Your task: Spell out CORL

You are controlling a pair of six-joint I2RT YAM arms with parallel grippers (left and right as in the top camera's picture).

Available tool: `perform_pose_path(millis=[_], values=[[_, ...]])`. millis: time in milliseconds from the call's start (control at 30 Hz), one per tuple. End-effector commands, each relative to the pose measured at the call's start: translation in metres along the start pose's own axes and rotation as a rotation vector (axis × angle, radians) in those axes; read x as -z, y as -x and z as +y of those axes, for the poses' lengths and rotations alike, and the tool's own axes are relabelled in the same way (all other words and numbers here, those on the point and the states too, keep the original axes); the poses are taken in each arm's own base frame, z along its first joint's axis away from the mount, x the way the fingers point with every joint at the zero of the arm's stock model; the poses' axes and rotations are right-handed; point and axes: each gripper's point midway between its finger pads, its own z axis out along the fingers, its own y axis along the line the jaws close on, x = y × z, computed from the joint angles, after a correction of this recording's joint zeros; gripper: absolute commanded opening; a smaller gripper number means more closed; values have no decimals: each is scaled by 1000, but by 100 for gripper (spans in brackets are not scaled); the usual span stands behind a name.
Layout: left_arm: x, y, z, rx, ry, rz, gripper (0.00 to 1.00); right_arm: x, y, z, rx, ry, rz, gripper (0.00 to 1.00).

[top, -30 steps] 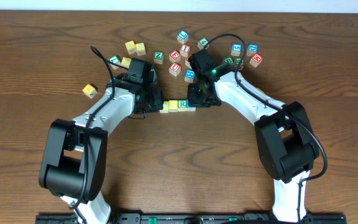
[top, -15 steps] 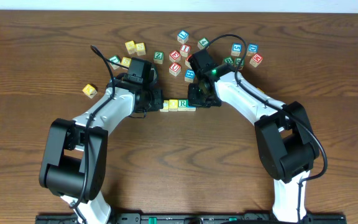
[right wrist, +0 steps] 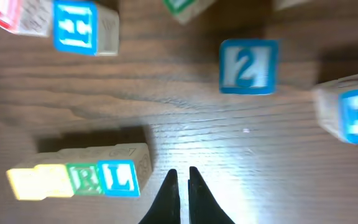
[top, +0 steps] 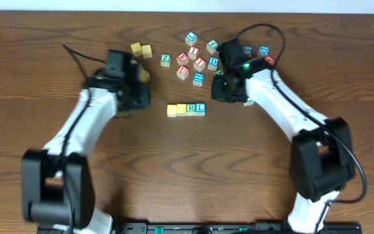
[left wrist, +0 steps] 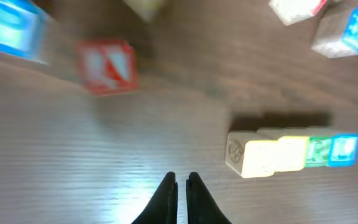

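Four CORL cubes [top: 186,109] sit touching in one row on the tabletop [top: 239,162]: two yellow, green R [top: 191,108], blue L [top: 200,108]. We see left end effector [left wrist: 180,186] and right end effector [right wrist: 183,186] both closed, empty, apart from the row.

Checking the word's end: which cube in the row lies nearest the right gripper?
The blue L cube, the end one toward the right gripper; green R and yellow cubes lie beyond.

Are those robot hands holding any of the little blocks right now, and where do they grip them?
Nothing is held. The left hand and right hand are both shut and empty; the row of four blocks lies free on the table.
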Motion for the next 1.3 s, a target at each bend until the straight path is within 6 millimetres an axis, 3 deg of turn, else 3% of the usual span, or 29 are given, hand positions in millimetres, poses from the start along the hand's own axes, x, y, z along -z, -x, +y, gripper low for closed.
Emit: perform_pose_path(millis=[0, 33, 133, 167, 200, 267, 300, 333, 367, 533, 600, 1067, 1267], values=[[76, 46, 10, -25, 38, -187, 8, 48, 15, -2, 42, 34, -97, 2], [89, 51, 12, -20, 38, -217, 7, 68, 20, -5, 49, 46, -134, 3], [147, 67, 21, 6, 42, -360, 8, 104, 26, -11, 78, 65, -202, 8], [170, 70, 25, 16, 46, -423, 21, 126, 28, -17, 91, 70, -243, 14], [179, 70, 28, 21, 48, -445, 29, 133, 28, -19, 94, 70, -255, 16], [220, 67, 40, 51, 68, -546, 47, 175, 26, -33, 107, 73, -328, 31], [229, 65, 44, 62, 76, -566, 51, 190, 23, -39, 107, 72, -351, 55], [240, 57, 51, 84, 91, -577, 94, 211, 20, -47, 116, 72, -391, 99], [243, 53, 53, 91, 96, -575, 98, 222, 17, -52, 123, 68, -414, 99], [246, 50, 54, 96, 99, -576, 99, 268, -11, -66, 127, 69, -474, 99], [245, 50, 54, 96, 99, -574, 99, 274, -19, -67, 130, 77, -476, 99], [245, 50, 54, 96, 99, -573, 99, 277, -24, -69, 146, 60, -480, 99], [245, 50, 54, 97, 99, -572, 99, 286, 3, -62, 302, 62, -754, 99]])
